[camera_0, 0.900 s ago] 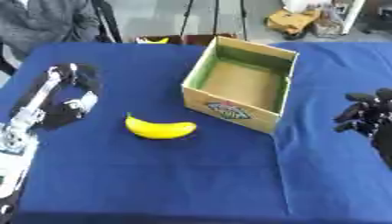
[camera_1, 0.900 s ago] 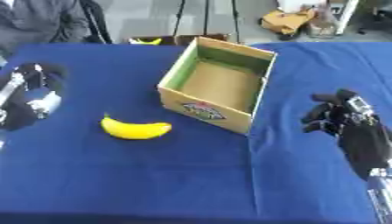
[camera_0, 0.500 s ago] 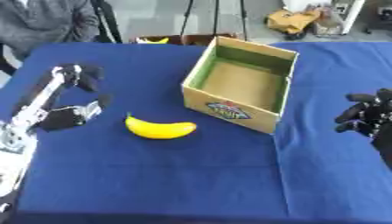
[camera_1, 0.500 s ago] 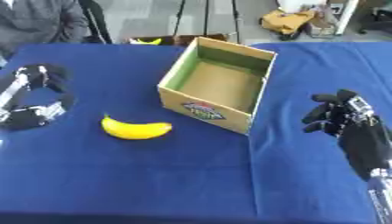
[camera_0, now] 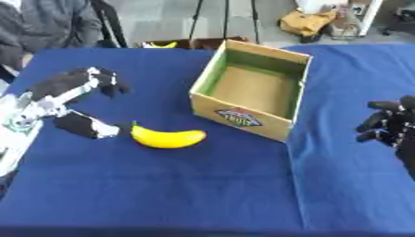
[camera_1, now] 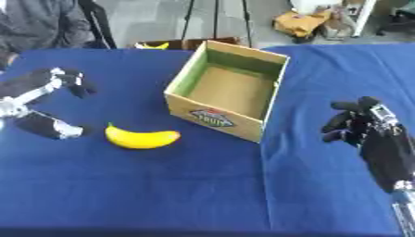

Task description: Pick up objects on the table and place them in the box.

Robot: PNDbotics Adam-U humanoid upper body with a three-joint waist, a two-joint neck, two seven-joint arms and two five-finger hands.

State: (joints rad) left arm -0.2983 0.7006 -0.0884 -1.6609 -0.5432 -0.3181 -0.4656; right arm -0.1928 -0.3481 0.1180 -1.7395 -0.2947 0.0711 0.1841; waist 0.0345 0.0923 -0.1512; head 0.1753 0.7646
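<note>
A yellow banana (camera_0: 168, 138) lies on the blue table, just left of the open cardboard box (camera_0: 250, 94), whose green-lined inside holds nothing. My left hand (camera_0: 69, 102) is spread open just left of the banana, thumb low and close to the fruit's left end, fingers reaching up and over; it does not touch the banana. My right hand (camera_1: 361, 125) hovers at the right side of the table, well right of the box, its fingers curled with nothing in them.
The blue cloth table (camera_0: 186, 185) runs wide in front of the box. Behind the far edge stand a person in grey, tripod legs and a low box with another yellow fruit (camera_0: 165, 45).
My left hand has moved right and toward the banana, opening wider around its left end. The right hand has stayed put.
</note>
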